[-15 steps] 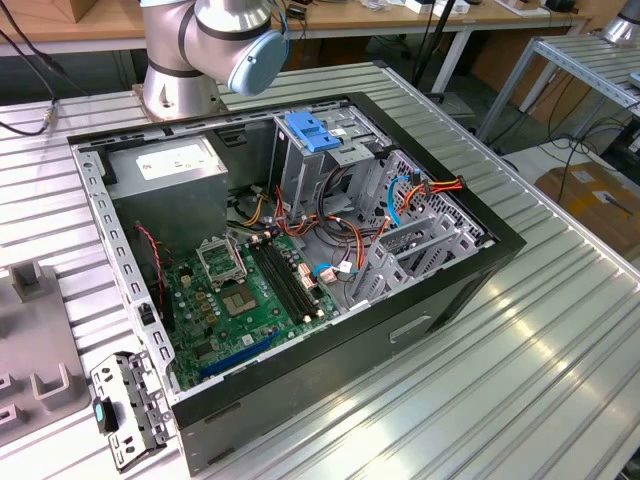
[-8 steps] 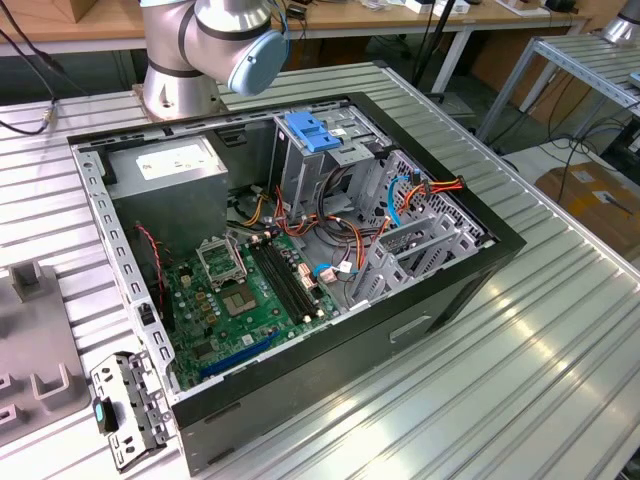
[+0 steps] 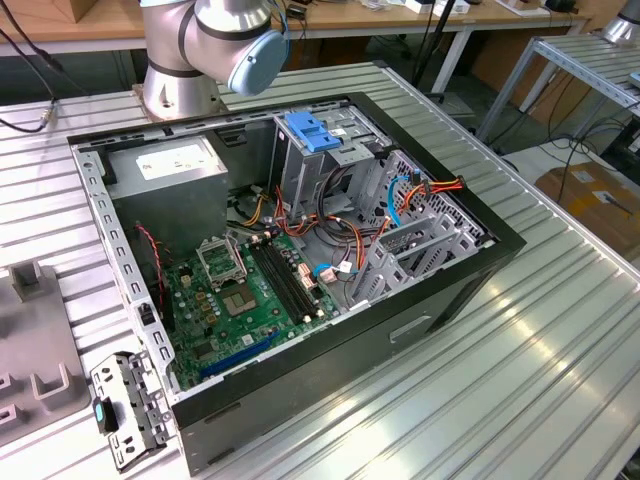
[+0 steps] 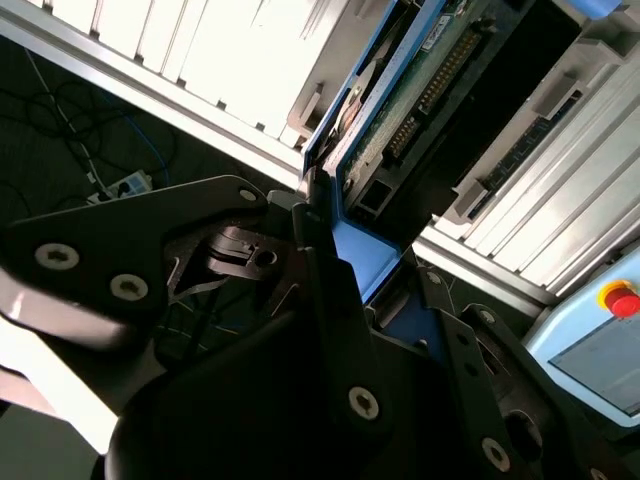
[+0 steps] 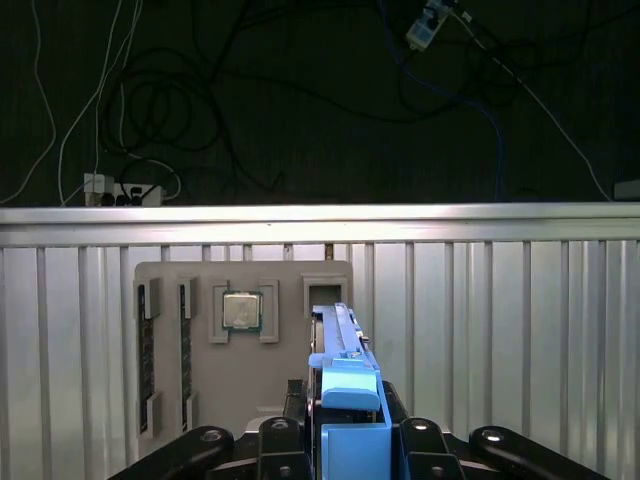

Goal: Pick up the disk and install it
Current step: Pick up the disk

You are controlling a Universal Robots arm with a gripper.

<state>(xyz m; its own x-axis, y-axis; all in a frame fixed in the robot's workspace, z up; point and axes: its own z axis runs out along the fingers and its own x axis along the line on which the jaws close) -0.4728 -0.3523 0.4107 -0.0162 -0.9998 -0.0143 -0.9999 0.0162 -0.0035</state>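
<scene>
gripper (image 5: 342, 405) pinching the disk (image 5: 338, 335) on edge by its blue carrier, probably to slide it into a bay | facing grey parts tray (image 5: 290, 280) near the surface (image 5: 500, 330) edge | open computer case (image 3: 455, 285) mid-surface

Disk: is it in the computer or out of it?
Out. In both wrist views the gripper clamps the disk, edge-on in its blue frame, with a grey parts tray behind it.
</scene>
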